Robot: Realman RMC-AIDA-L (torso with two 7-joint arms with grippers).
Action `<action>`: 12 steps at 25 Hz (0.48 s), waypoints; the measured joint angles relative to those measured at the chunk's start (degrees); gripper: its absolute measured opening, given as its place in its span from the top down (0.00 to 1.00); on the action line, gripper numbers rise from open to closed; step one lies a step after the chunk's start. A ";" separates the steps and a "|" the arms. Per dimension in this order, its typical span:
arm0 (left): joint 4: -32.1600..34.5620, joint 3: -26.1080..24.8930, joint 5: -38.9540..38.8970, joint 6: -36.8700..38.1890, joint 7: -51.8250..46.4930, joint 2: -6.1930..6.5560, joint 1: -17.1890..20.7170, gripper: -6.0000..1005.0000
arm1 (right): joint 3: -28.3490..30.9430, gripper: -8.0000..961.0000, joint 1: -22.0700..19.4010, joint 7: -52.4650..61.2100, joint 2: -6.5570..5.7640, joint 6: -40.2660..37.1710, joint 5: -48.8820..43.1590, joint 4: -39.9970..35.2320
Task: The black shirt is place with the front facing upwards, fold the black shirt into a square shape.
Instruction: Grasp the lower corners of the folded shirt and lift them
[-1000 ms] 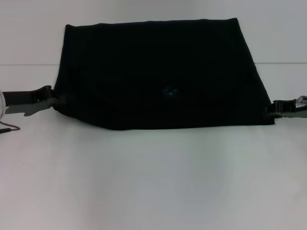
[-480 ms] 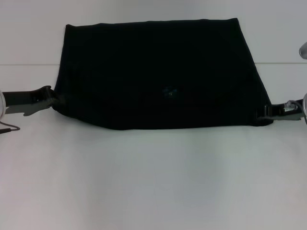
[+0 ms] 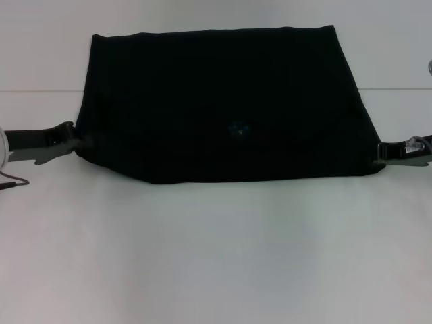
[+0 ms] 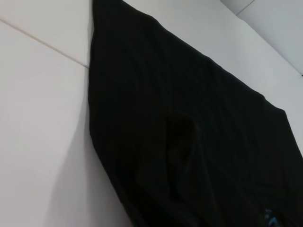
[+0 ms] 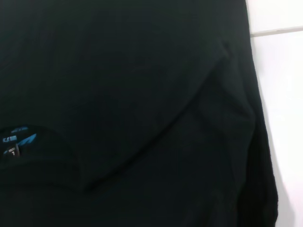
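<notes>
Black shirt (image 3: 226, 104) lies folded flat on the white bench (image 3: 216, 250), a wide dark trapezoid with a small blue neck label (image 3: 238, 128) near its middle. Left gripper (image 3: 73, 138) sits at the shirt's near left corner, touching the cloth edge; whether it is gripping the fabric cannot be told. Right gripper (image 3: 381, 153) sits at the shirt's near right corner, just against the hem; its finger spread cannot be told either. Right wrist view shows overlapping fabric layers beside the label (image 5: 19, 140).
</notes>
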 joint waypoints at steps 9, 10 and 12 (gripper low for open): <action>3.49 0.23 0.64 14.26 0.32 1.45 1.42 0.96 | 4.52 0.95 -3.00 0.04 -0.82 -19.55 0.08 -12.18; 4.71 0.22 0.69 18.03 0.30 1.74 2.19 0.96 | 5.23 0.95 -3.73 0.08 -1.11 -22.77 0.05 -14.19; 6.95 0.10 1.11 24.18 0.12 2.28 3.57 0.96 | 6.46 0.95 -5.20 0.12 -1.88 -29.98 -0.09 -17.71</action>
